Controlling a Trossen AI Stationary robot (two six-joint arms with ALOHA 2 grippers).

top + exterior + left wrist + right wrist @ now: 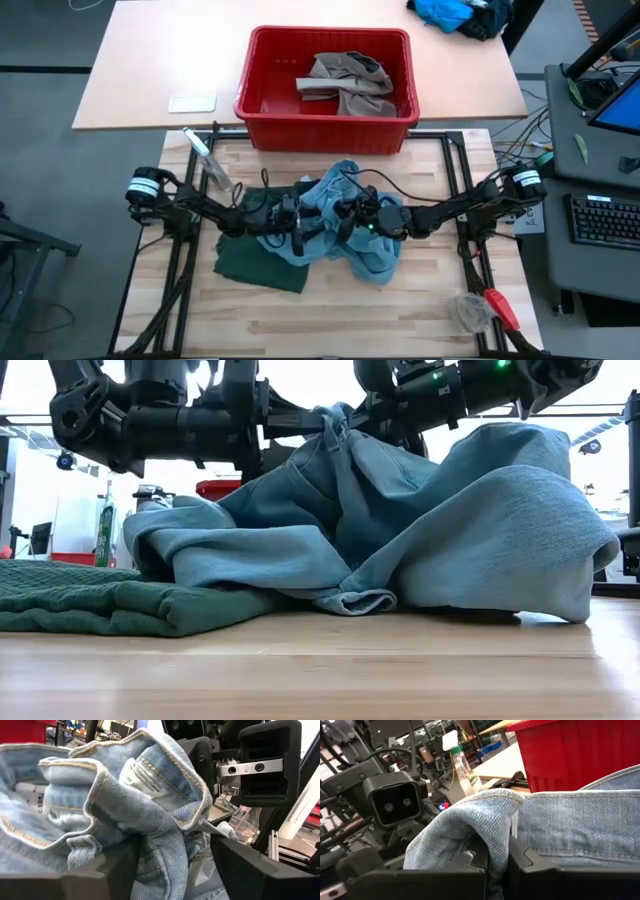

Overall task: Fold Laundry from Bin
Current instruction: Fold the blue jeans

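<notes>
The light blue denim trousers [375, 255] lie bunched on the wooden table's middle, one part raised to a peak [335, 420] between my two grippers. My right gripper [497, 870] is shut on them. My left gripper [172, 870] is open, its fingers on either side of the waistband bunch [145, 785]. The dark green shorts [255, 260] lie flat at the left, partly under the denim. The red bin [325, 135] stands on the far table with a khaki piece [350, 85] lying inside on its floor. My left gripper does not pinch anything; the denim bunch hangs between its open fingers and lies against the inner side of one finger [117, 870]. My right gripper pinches a stitched edge of the denim [512, 827] between its two fingers, coming in level from the table's right. The cloth folds over the fingers and is raised, while the rest lies slack on the table [480, 560].
A clear bottle [205, 155] stands at the far left of the wooden table. A red-handled tool [500, 308] lies near the right front corner. A white card [192, 103] lies left of the bin, and a bright blue cloth heap [450, 12] sits far right.
</notes>
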